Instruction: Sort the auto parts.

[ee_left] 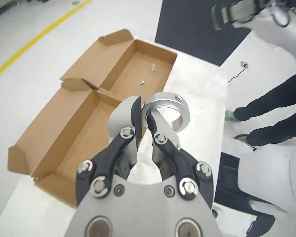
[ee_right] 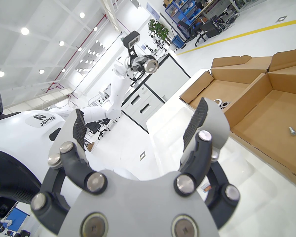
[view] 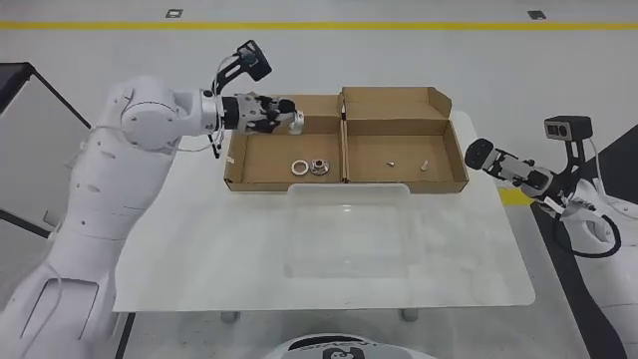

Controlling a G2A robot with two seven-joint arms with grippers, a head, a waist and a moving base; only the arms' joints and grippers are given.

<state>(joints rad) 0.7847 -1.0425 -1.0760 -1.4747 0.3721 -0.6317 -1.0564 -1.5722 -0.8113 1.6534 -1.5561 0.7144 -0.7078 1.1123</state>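
Left hand point(ee_left: 143, 110) is pinching the rim of a silver collar ring point(ee_left: 174, 102), holding it above the left cardboard box point(view: 261, 155). Right hand point(ee_right: 140, 118) is gaping wide, just beside the right box point(view: 399, 145).

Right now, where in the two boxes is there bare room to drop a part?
Left box: bare by its outer wall; two rings crowd the front corner near the other box. Right box: bare along the back wall; two bolts lie near the front.
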